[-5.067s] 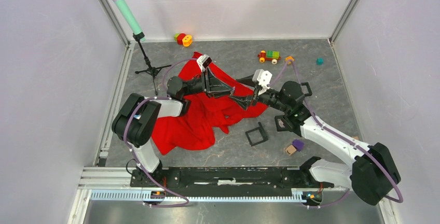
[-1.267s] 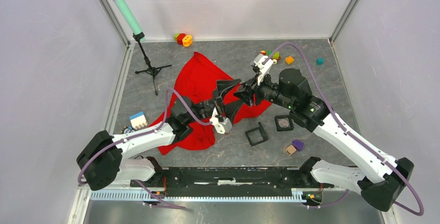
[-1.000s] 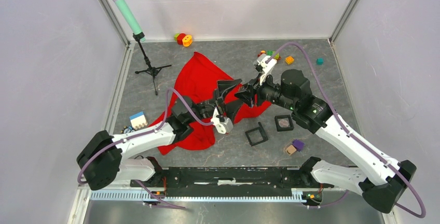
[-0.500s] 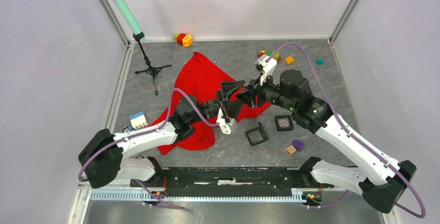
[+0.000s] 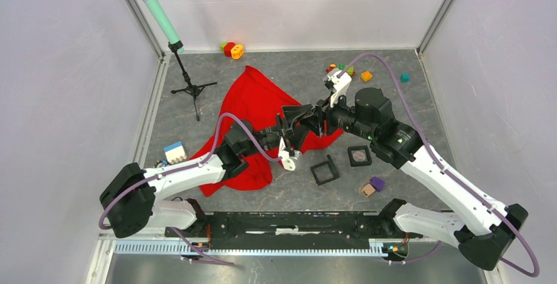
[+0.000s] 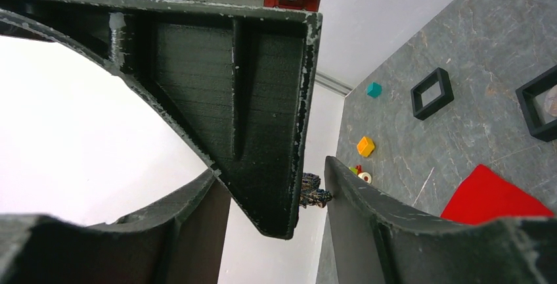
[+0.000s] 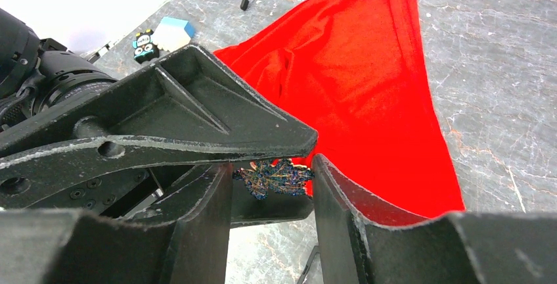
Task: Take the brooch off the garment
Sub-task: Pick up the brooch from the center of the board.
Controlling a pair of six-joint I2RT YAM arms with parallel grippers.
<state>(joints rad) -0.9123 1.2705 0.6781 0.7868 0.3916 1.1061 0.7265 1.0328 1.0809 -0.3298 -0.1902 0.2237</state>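
The red garment (image 5: 253,103) lies spread on the grey table, also in the right wrist view (image 7: 355,80) and as a corner in the left wrist view (image 6: 492,195). The brooch (image 7: 274,175), a tiny jagged glittering piece, hangs clear above the cloth, pinched between the fingers of my right gripper (image 7: 272,165). My left gripper (image 6: 270,167) meets it head-on. Its jaws stand apart around one right finger and the brooch (image 6: 315,192), which touches its right-hand finger (image 6: 355,195). From above both grippers (image 5: 310,119) overlap and hide the brooch.
Two black square trays (image 5: 325,169) (image 5: 359,156) lie right of the cloth. A tripod stand (image 5: 190,87) with a green microphone stands back left. Small toys sit along the back (image 5: 232,49) (image 5: 366,75) (image 5: 404,77), a purple block (image 5: 376,183) front right, a blue-white block (image 5: 174,151) left.
My left gripper has slid right up to the right gripper and its jaws have opened wider and are now closing around the brooch. The right arm has shifted a little and turned, now holding the brooch above the cloth.
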